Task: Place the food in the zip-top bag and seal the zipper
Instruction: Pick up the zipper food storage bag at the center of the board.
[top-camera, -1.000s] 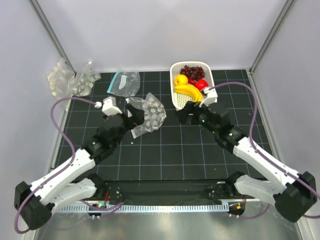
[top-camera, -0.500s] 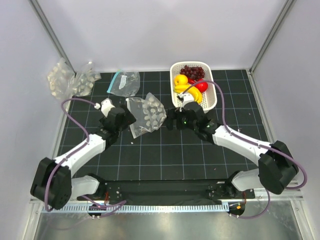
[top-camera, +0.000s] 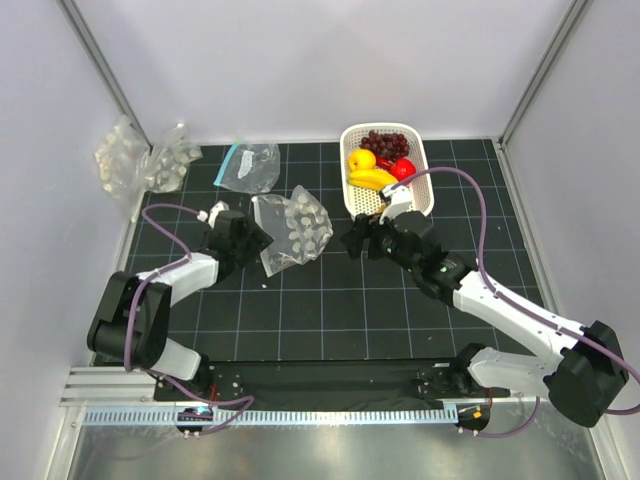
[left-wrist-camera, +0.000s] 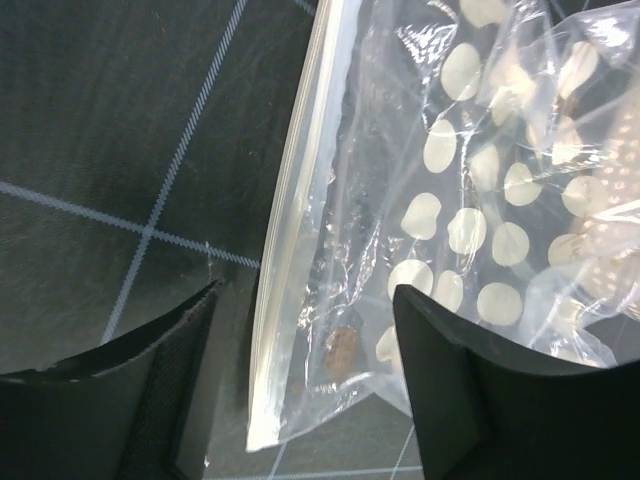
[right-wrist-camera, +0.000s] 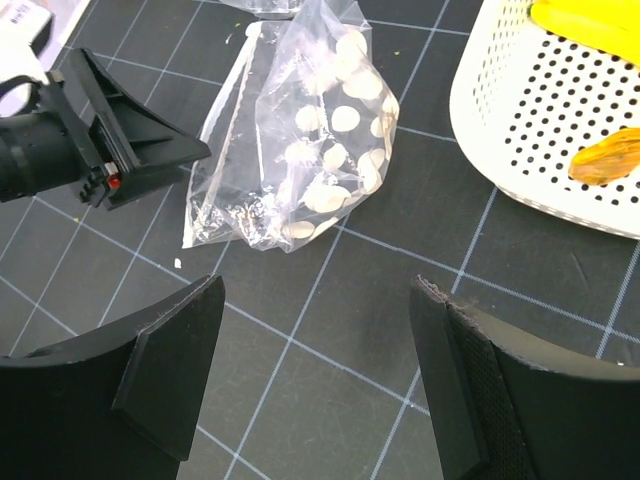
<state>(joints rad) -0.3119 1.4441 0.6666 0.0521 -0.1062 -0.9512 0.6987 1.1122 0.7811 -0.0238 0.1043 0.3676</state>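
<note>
- Clear bumpy packs (top-camera: 135, 160) are heaped in the far left corner.
- Next along, a clear bag with a teal strip (top-camera: 248, 166) lies flat at the back edge of the black grid mat (top-camera: 330, 300). Any print on it is too small to read.
- Left gripper (top-camera: 262, 243) is down low at the mat, its fingers (left-wrist-camera: 160, 390) spread wide and pinching nothing.
- Zip-top bag (top-camera: 295, 230) lies crumpled mid-mat, with pale round dots all over its clear plastic. Its zipper (left-wrist-camera: 285, 250) runs right up between those two open fingers.
- Right gripper (top-camera: 358, 240) hangs just right of the bag and apart from it. Its fingers are spread as well, holding nothing, with mat below.
- White basket (top-camera: 380, 126) at the back right holds the food: grapes (top-camera: 384, 144), yellow fruit (top-camera: 361, 159), banana (top-camera: 372, 179) and red fruit (top-camera: 403, 169).
</note>
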